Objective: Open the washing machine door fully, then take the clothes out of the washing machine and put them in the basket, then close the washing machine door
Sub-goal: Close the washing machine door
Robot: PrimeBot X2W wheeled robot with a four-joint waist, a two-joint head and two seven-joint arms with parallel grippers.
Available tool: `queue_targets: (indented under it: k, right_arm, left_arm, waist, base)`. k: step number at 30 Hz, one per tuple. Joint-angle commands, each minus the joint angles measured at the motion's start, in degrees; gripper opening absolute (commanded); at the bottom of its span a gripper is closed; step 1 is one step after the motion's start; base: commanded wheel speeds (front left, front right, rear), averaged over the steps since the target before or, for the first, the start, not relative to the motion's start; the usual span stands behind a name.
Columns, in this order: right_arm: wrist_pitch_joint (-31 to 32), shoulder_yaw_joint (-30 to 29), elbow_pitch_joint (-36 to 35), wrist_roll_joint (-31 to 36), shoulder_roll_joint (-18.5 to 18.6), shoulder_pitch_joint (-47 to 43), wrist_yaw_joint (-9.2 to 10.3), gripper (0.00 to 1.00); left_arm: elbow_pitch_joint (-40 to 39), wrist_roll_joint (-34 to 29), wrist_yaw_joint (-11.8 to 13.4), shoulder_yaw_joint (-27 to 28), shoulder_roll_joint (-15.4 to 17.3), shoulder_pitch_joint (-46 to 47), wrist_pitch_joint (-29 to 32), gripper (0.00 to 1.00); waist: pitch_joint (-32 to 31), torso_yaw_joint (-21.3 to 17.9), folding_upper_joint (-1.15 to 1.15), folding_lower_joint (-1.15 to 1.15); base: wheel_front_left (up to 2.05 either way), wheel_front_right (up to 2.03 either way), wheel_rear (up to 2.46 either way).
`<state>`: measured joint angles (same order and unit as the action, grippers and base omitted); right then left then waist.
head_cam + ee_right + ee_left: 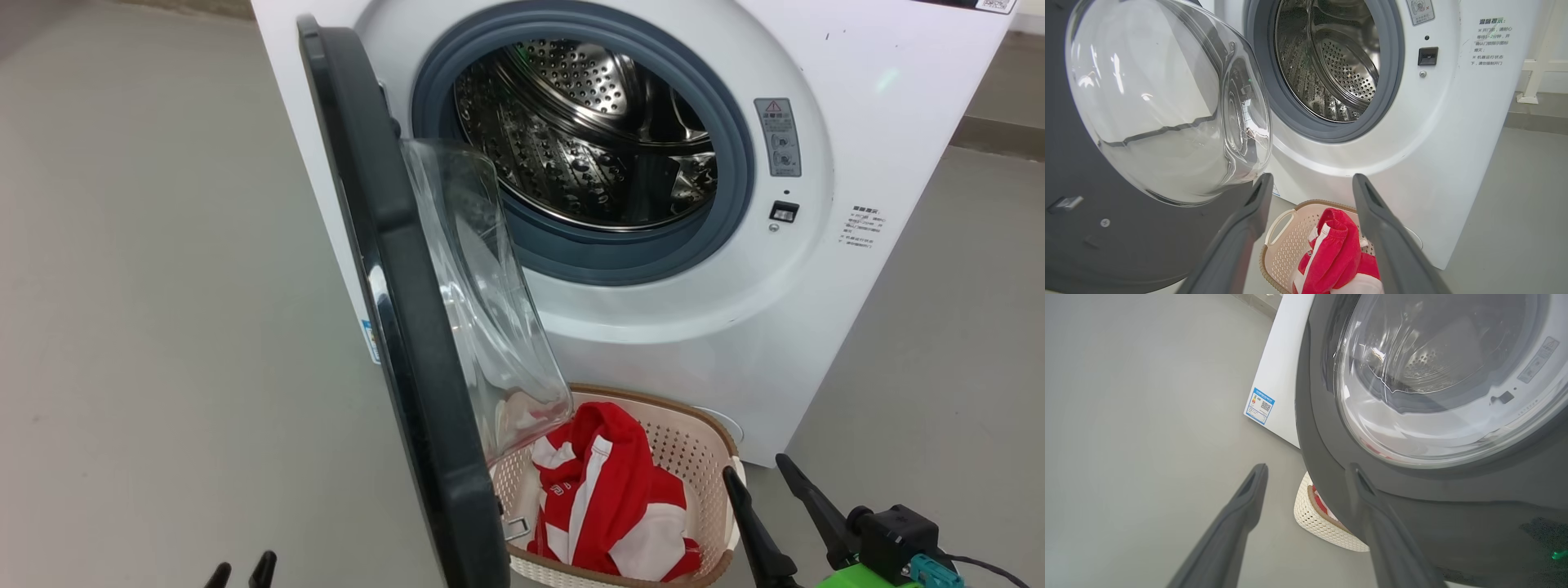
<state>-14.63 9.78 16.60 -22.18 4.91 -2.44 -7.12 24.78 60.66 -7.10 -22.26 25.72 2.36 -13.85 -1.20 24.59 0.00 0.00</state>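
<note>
At lower left of head view, left gripper (1306, 471) w/ fingers spread, nothing held, well left of outer black rim of washing machine door (408, 327), not touching. Door standing wide open on left-side hinge, edge-on to head cam, glossy dark rim, clear glass bowl (482, 294) bulging toward machine, lower part in front of basket's left end. Centre: washing machine (694, 327), white front, grey rubber ring, steel drum (588, 131) looking bare, no red fabric seen inside. Below, on floor right by machine front: basket (694, 457), cream, perforated, brown rim, w/ clothes (604, 490) heaped inside, red w/ white stripes & panels, soft & crumpled, peak above rim. At lower right, right gripper (755, 467), fingers apart, empty, just beside basket's right end. Prob. step in hand: closing door, unloading seemingly done. Next move likely needs push on door's outer face from left, swinging it to mouth till fully shut, minding that glass bowl clears heaped fabric.
</note>
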Motion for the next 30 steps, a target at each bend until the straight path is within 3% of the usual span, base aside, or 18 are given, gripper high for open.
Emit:
queue_targets:
  k: [1,12,18,23,30]
  right_arm:
    - [-0.37,0.74,-1.48,-0.48,0.46,0.88,-0.36,1.0]
    - [-0.37,-1.32,-2.61,0.01,0.73,0.81,-0.36,1.0]
    - [-0.37,-2.1,-3.86,0.22,0.77,0.69,-0.36,1.0]
    - [-0.37,-2.38,-4.36,0.38,0.6,0.51,-0.36,1.0]
    - [-0.37,-2.29,-3.72,0.34,0.42,0.2,-0.36,1.0]
  left_arm:
    - [-0.23,-2.31,-0.38,2.36,1.17,2.21,-0.96,1.0]
    - [-7.47,-29.7,-0.38,19.51,-9.14,-1.36,-1.14,1.0]
    - [-12.08,-41.48,-0.38,25.5,-14.56,-3.56,-1.14,1.0]
    - [-14.07,-44.63,-0.38,27.82,-17.84,-4.96,-1.14,1.0]
    - [-13.92,-45.93,-0.38,28.33,-18.87,-5.99,-1.15,1.0]
  waist:
    - [-0.06,0.1,0.0,0.0]
    - [-0.25,-0.04,0.0,0.0]
    - [-0.27,-0.34,0.0,0.0]
    - [-0.35,-0.55,0.0,0.0]
    - [-0.56,-0.65,0.0,0.0]
  base:
    - [0.0,0.0,0.0]
    - [0.0,0.0,0.0]
    - [0.0,0.0,0.0]
    - [0.0,0.0,0.0]
    - [0.0,0.0,0.0]
